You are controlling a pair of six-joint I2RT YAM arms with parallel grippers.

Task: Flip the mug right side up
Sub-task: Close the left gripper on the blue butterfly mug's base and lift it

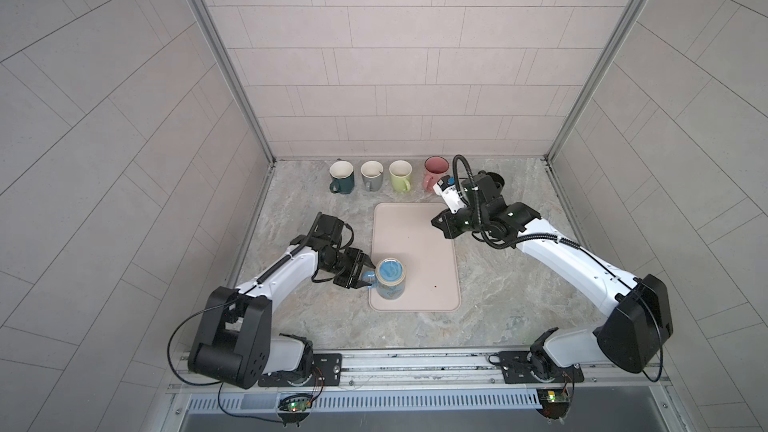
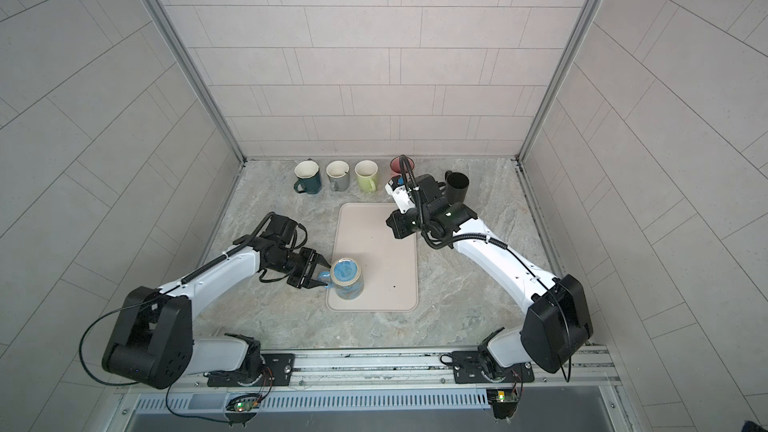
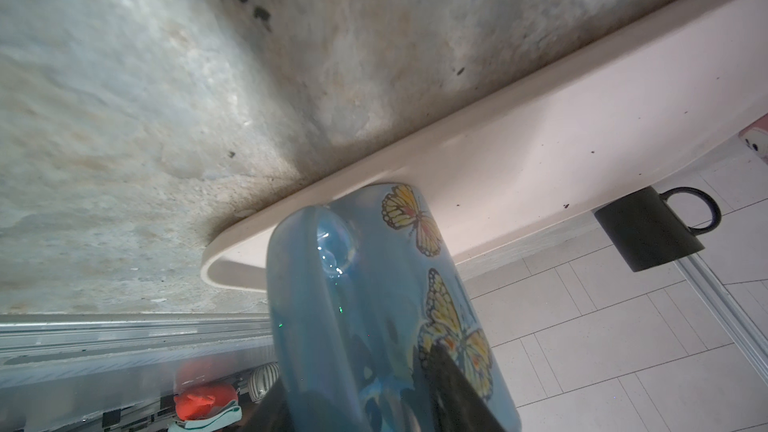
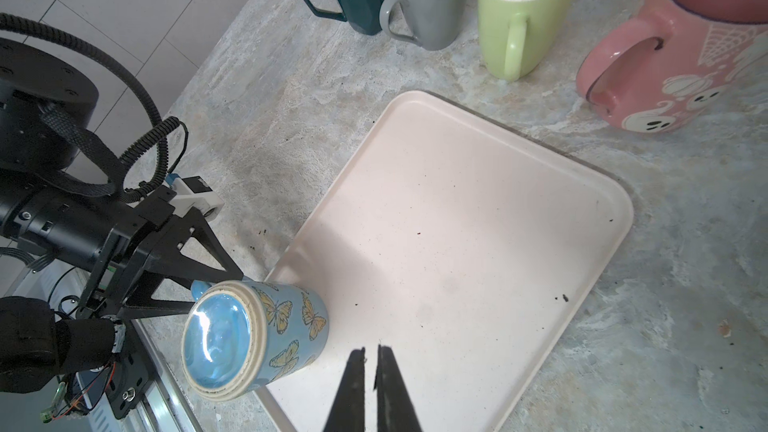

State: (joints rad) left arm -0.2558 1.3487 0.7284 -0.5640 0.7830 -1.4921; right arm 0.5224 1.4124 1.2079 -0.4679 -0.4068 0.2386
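Mug inverted on tray; left jaws astride handle, grip unclear; right jaws together.

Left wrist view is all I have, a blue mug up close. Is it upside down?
Observer: Yes, the mug stands base up on the tray's near left corner.
Operator: Where's the right gripper?
Observer: The right gripper hovers over the tray's far side, jaws shut, empty.
Operator: Any other mugs?
Observer: Five stand upright along the back: teal mug, grey mug, green mug, pink mug, black mug.
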